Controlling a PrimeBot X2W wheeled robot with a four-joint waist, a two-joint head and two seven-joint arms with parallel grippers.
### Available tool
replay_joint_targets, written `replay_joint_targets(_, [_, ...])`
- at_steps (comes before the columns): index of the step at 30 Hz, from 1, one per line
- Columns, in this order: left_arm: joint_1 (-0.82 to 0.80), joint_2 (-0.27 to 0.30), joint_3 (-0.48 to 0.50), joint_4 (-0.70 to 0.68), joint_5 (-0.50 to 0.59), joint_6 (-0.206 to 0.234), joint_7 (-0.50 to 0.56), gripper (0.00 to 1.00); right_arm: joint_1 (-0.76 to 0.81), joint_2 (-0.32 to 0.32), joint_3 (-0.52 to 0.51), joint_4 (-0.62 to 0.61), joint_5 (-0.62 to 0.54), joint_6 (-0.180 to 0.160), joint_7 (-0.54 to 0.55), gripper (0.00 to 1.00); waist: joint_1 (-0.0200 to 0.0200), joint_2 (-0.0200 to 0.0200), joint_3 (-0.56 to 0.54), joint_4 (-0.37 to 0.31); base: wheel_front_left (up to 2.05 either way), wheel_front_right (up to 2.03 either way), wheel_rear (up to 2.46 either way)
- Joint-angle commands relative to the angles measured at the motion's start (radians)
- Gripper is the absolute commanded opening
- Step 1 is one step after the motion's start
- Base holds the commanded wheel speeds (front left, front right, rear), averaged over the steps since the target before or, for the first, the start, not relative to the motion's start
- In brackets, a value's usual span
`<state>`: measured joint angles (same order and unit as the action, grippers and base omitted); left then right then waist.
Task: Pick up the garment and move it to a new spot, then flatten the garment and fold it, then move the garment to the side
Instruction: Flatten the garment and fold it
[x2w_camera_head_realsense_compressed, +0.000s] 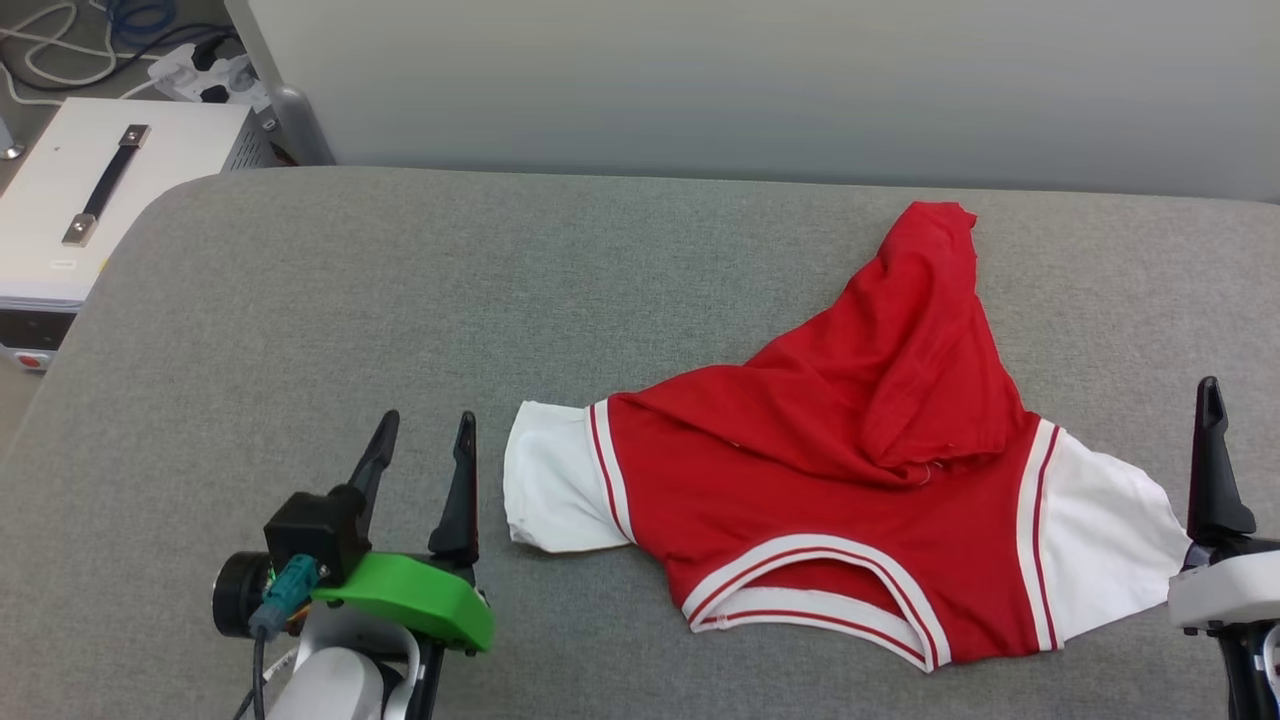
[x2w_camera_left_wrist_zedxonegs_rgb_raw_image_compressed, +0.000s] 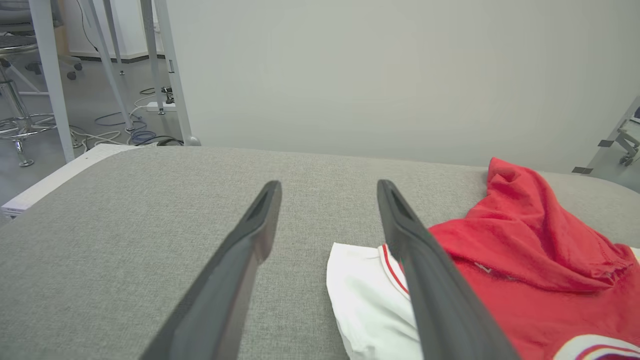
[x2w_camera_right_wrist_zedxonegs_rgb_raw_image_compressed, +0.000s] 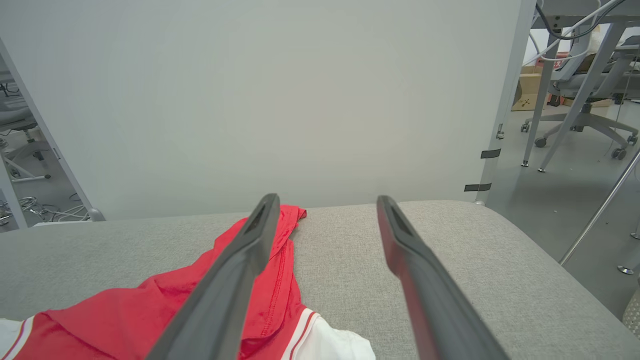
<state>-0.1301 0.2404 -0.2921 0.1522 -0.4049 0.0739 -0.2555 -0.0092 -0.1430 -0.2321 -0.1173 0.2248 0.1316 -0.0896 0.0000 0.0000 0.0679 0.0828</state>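
Half of the garment (x2w_camera_head_realsense_compressed: 830, 470) is lying flat and half is not. The collar and both white sleeves are spreading out between the left claw (x2w_camera_head_realsense_compressed: 428, 420) and the right claw (x2w_camera_right_wrist_zedxonegs_rgb_raw_image_compressed: 326, 200). The red body is doubling back on itself and bunching into a peak ahead of the right claw, a little to its left.

Flattening is looking like the step in hand, I'd judge. To do it well, each claw should be closing on a single layer at the hem's outer corners, not on the heaped fold. Both should then be drawing the cloth away evenly, low over the grey padded table (x2w_camera_head_realsense_compressed: 400, 280), so the thin fabric is sliding open rather than dragging the sleeves along.

The left claw is standing with its fingers wide apart, holding nothing and touching nothing; the nearer white sleeve is lying just beside it, to its right. The right claw is gaping equally wide and gripping nothing, with the other sleeve just to its left. Whether the cloth is brushing that finger I cannot tell.
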Motion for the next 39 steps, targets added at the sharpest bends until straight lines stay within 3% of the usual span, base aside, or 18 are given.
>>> replay_joint_targets(1, [0.015,-0.012,-0.002,-0.001,0.004,-0.005,-0.006,1.00,0.014,0.004,0.002,-0.002,0.008,-0.001,-0.006,1.00,0.0000,0.0000,-0.003,0.000,0.00,0.00,0.00])
replay_joint_targets(5, [0.002,-0.013,-0.012,0.011,-0.003,-0.015,0.016,1.00,0.018,0.002,0.009,-0.007,0.010,-0.001,-0.001,1.00,0.0000,0.0000,0.005,0.001,0.00,0.00,0.00])
replay_joint_targets(9, [-0.028,0.006,-0.016,-0.008,-0.007,-0.004,0.108,1.00,0.008,0.008,0.014,-0.018,0.024,-0.001,0.007,1.00,0.0000,0.0000,0.018,-0.009,0.00,0.00,0.00])
replay_joint_targets(11, [-0.038,0.016,-0.022,-0.019,-0.017,0.009,0.198,1.00,0.003,0.012,0.014,-0.026,0.033,-0.001,0.013,1.00,0.0000,0.0000,0.029,-0.013,0.00,0.00,0.00])
replay_joint_targets(16, [-0.063,0.050,-0.068,-0.033,-0.035,0.065,0.564,1.00,0.001,0.015,0.023,-0.033,0.033,-0.001,0.022,1.00,0.0000,0.0000,0.060,-0.026,0.00,0.00,0.00])
replay_joint_targets(21, [-0.089,0.076,-0.094,-0.071,-0.022,0.112,0.758,1.00,-0.013,0.018,0.035,-0.037,0.030,-0.001,0.022,1.00,0.0000,0.0000,0.098,-0.048,0.00,0.00,0.00])
replay_joint_targets(31, [-0.103,0.092,-0.097,-0.021,-0.013,0.142,0.811,1.00,-0.038,0.019,0.029,-0.039,0.030,-0.001,0.019,1.00,0.0000,0.0000,0.163,-0.085,0.00,0.00,0.00])
replay_joint_targets(39, [-0.101,0.087,-0.127,0.056,-0.020,0.125,0.839,1.00,-0.050,0.022,0.028,-0.035,0.029,-0.001,0.014,1.00,0.0000,0.0000,0.188,-0.088,0.00,0.00,0.00])
